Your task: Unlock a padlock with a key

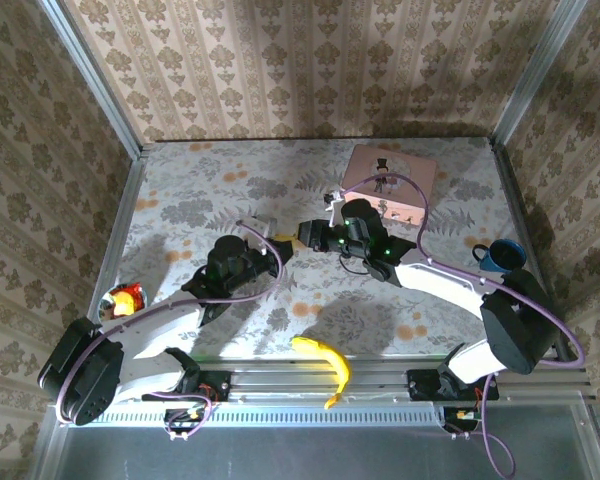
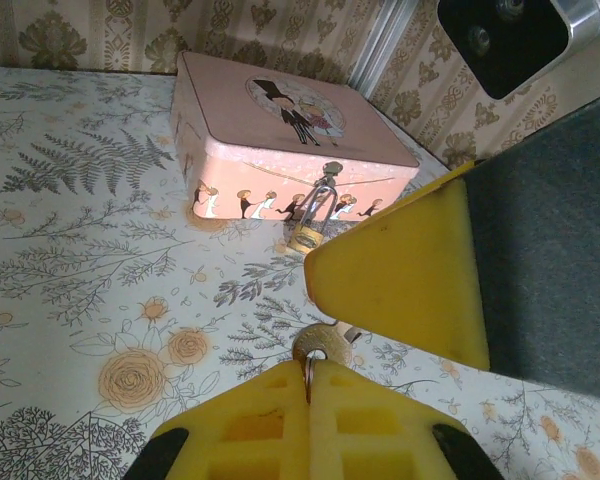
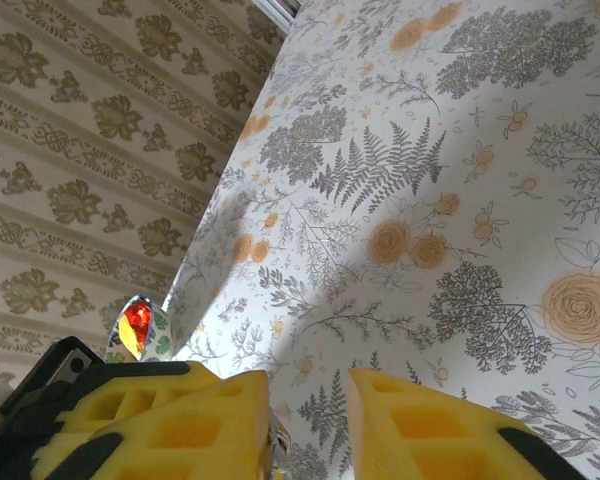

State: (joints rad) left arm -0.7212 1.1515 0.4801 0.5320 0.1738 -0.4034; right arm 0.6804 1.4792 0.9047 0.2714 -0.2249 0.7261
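The padlock [image 2: 308,225] hangs by its shackle from the clasp of a pink tin, brass body down and thin silvery shackle up. It is just in front of the long side wall of that tin [image 2: 280,120]. Whether it leans on that wall cannot be told. In the left wrist view it sits near the middle of the picture, close to the row of small figures printed along the tin's lower edge.

The key [image 2: 321,347] is nearer the camera than the padlock and apart from it. Its round head pokes out beyond the yellow foam fingertips of the left pincer [image 2: 309,385], which is closed tight on it, with only a thin seam between the pads. The blade of the key is hidden.

A broad yellow finger [image 2: 400,270] of the right pincer [image 3: 308,385] reaches in from the right, its tip just beside the padlock's body. In the right wrist view this pincer stands at a narrow gap, with flowered desk showing between the two pads. A small grey sliver at the inner edge of one pad is too blurred to name.

From above, both pincers meet near the middle of the desk, in front of the tin. A banana [image 1: 325,362] lies at the near edge, a blue mug [image 1: 500,258] stands at the right, and a small red thing [image 1: 125,298] is at the left.
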